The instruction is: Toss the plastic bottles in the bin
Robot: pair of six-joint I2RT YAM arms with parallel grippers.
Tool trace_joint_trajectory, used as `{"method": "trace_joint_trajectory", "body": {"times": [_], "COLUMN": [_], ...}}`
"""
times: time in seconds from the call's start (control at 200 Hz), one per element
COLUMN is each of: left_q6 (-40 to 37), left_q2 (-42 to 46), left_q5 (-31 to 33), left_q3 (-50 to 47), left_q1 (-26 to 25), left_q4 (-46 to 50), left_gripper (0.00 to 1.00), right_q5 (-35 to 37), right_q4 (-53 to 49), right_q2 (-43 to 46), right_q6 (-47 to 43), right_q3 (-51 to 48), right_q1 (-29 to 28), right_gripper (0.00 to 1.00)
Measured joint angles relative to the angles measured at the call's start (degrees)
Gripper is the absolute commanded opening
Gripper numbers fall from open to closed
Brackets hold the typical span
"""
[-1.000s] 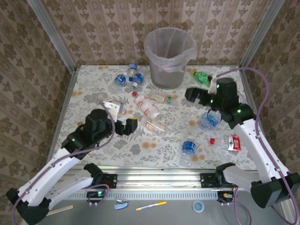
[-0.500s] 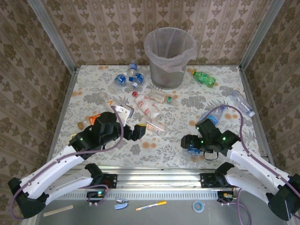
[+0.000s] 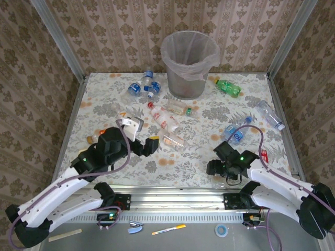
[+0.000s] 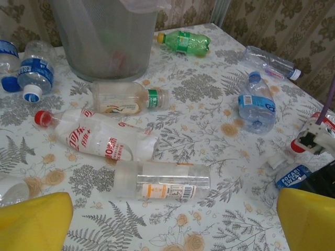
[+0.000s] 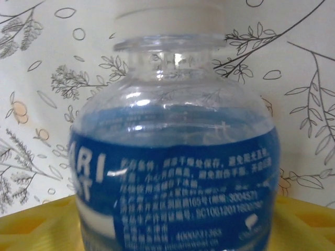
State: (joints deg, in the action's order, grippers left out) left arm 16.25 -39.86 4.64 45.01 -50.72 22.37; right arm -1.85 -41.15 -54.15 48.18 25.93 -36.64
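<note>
**Right grip hard to read behind a close-up bottle**

In the right wrist view a blue-labelled bottle [image 5: 172, 178] with a white cap sits so close to the camera that its lower part is cut off. Yellow pads [image 5: 31, 230] show low on both sides of it. I cannot tell whether the right pincer [image 3: 214, 168] is clamped on it or only around it. From above, that pincer hides most of the bottle near the bench's [image 3: 104, 99] front edge.

The left pincer [image 4: 170, 222] has its fingers wide apart, just short of a clear bottle with an orange label [image 4: 162, 180]. Beyond that lies a crushed red-labelled bottle [image 4: 99, 138]. The bin [image 3: 189, 57] stands at the far edge, its rim cut off in the left wrist view. A green bottle [image 3: 229, 87] lies just right of it.
</note>
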Motion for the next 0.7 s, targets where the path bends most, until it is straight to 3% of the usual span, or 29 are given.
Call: {"method": "trace_joint_trajectory", "body": {"times": [0.32, 0.7], "left_q6": [-0.7, -0.9], "left_q2": [2.5, 7.0], "left_q5": [1.7, 3.5], "left_q3": [0.0, -0.1], "left_q1": [0.0, 0.0], "left_q4": [2.6, 5.4], "left_gripper": [1.00, 1.00], "right_q5": [0.0, 0.4], "right_q4": [6.8, 7.8], "right_q2": [-7.3, -10.1], "right_q6": [0.0, -6.3], "right_q3": [2.9, 19.0], "right_q1": [-0.1, -0.1], "right_gripper": [0.59, 0.53]}}
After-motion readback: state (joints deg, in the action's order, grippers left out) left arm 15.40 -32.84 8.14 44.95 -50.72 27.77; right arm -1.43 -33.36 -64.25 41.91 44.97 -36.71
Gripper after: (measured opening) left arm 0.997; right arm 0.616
